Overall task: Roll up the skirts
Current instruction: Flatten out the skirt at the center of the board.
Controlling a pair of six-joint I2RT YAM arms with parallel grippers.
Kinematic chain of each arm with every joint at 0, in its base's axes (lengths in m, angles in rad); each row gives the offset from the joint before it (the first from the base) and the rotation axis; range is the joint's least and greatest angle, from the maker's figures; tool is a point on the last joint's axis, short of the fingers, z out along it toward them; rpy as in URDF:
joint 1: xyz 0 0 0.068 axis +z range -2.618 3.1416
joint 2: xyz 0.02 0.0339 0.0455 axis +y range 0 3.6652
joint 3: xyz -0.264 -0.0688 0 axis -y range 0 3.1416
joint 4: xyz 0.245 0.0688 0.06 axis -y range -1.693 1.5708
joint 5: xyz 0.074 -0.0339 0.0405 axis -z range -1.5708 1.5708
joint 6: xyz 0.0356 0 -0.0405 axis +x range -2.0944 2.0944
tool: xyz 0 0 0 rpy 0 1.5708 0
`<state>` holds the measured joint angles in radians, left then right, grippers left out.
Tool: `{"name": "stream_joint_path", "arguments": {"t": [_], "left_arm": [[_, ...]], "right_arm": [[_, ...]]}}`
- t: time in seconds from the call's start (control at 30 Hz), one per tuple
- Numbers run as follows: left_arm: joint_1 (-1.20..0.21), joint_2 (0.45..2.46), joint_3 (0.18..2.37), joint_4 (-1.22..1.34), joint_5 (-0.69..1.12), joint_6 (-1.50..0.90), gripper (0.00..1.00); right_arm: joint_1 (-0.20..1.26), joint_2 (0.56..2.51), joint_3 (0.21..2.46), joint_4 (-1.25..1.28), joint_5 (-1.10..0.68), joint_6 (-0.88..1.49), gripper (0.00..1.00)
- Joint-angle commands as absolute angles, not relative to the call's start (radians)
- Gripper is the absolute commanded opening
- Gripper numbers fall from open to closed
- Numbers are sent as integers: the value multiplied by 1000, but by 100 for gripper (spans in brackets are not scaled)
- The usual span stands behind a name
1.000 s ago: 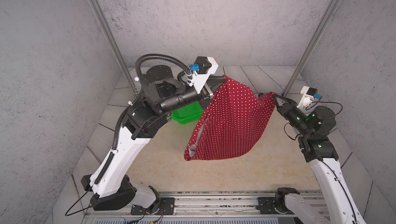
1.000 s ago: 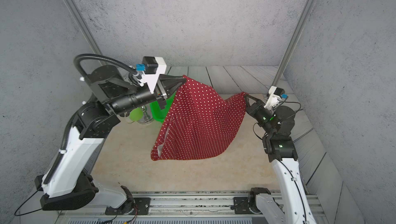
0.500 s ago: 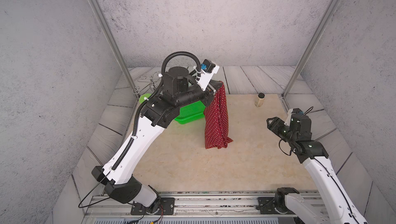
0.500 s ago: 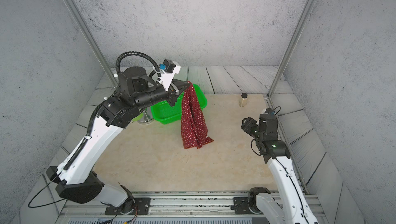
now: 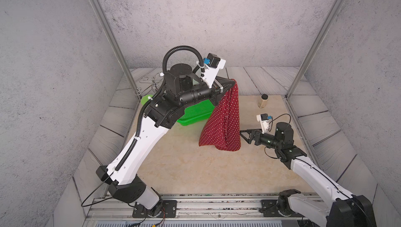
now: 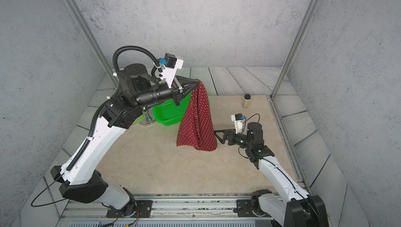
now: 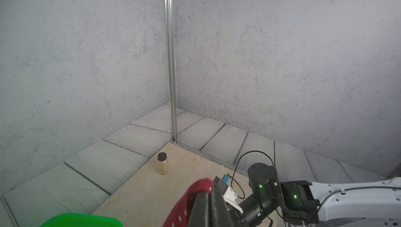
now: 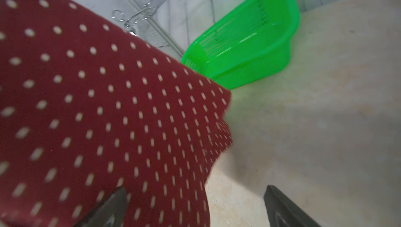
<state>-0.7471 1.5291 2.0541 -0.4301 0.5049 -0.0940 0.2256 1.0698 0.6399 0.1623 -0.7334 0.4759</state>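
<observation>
The skirt [image 5: 223, 126] [image 6: 197, 126], dark red with small white dots, hangs in long folds from one top corner. My left gripper [image 5: 233, 83] [image 6: 198, 82] is raised and shut on that corner; in the left wrist view the red fabric [image 7: 186, 202] is pinched by the closed gripper [image 7: 208, 204]. The hem hangs close to the tabletop. My right gripper [image 5: 242, 133] [image 6: 216, 133] is low, open, at the skirt's lower right edge. In the right wrist view the fabric [image 8: 97, 106] fills about half the gap of the open gripper [image 8: 195, 202].
A green basket [image 5: 195, 115] [image 6: 169, 113] [image 8: 249, 47] sits behind the skirt, partly under the left arm. A small black-capped bottle [image 5: 263, 101] [image 6: 246, 101] [image 7: 162, 164] stands at the back right. A metal stand [image 6: 147, 119] is left of the basket. Frame posts and walls enclose the table.
A second ago both grippers held the skirt spread between them. The right gripper let go, opened, dropped low and came to the lower edge. The skirt now hangs from the left gripper alone.
</observation>
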Motion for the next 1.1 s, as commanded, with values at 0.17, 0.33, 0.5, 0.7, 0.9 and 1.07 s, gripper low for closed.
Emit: {"name": "stream_joint_path", "arguments": {"t": [0.17, 0.33, 0.5, 0.7, 0.9, 1.07], "left_arm": [[-663, 1406, 1990, -436, 674, -33, 0], [-583, 1341, 1857, -443, 630, -39, 0], [-572, 1287, 1772, -507, 539, 3, 0], [-568, 1238, 1685, -546, 424, 61, 0], [-565, 1188, 1681, -523, 406, 102, 0], [-566, 1122, 1711, -446, 394, 98, 0]], "right_arm": [[318, 1210, 789, 171, -946, 387, 59], [297, 989, 748, 2, -665, 328, 0], [279, 738, 832, -343, -272, 152, 0], [278, 640, 946, -436, -204, 73, 0], [277, 587, 1103, -483, -161, -37, 0], [277, 627, 1319, -547, -188, -111, 0]]}}
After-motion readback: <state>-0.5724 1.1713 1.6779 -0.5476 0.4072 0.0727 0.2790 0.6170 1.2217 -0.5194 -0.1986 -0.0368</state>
